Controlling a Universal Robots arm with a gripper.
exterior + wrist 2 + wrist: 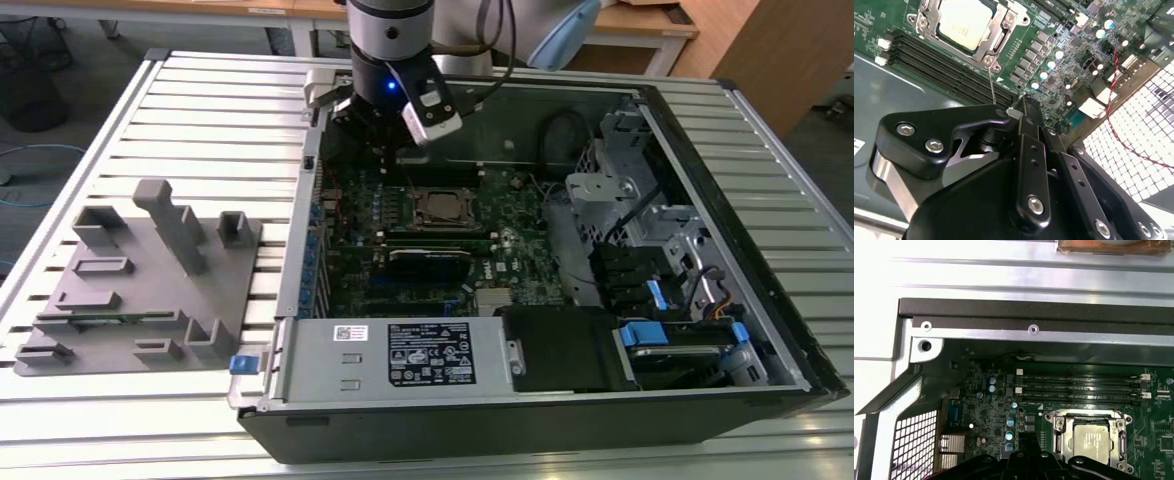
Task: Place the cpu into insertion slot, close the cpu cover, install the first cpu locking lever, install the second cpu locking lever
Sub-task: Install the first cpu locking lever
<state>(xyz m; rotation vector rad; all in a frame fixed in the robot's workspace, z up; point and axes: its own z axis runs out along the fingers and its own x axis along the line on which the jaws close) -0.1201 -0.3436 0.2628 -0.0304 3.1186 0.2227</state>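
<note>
The gripper (384, 140) hangs inside the open computer case (781, 330), low over the far part of the green board (523, 250) and just to the exterior view's left of the insertion slot (416, 192), a little farther back than it. In the second wrist view the gripper (1021, 106) has its two dark fingers (1030, 150) drawn together into one narrow tip, with nothing seen clamped between them. The cpu (963, 22) sits flat in the slot with its dull silver top facing up, and the cpu cover (1000, 34) lies down over its edges so the chip shows through the square window. A thin wire lever (991, 82) stands up from the corner of the slot nearest the gripper. Its far end runs behind the gripper's black body, so I cannot tell whether the two touch. Long black memory slots (949, 62) run just beside the slot. At the near end of the case lies the power supply (400, 355) with its white label. A grey moulded tray (147, 285) rests on the slatted surface (200, 110), just to the exterior view's left of the case.
</note>
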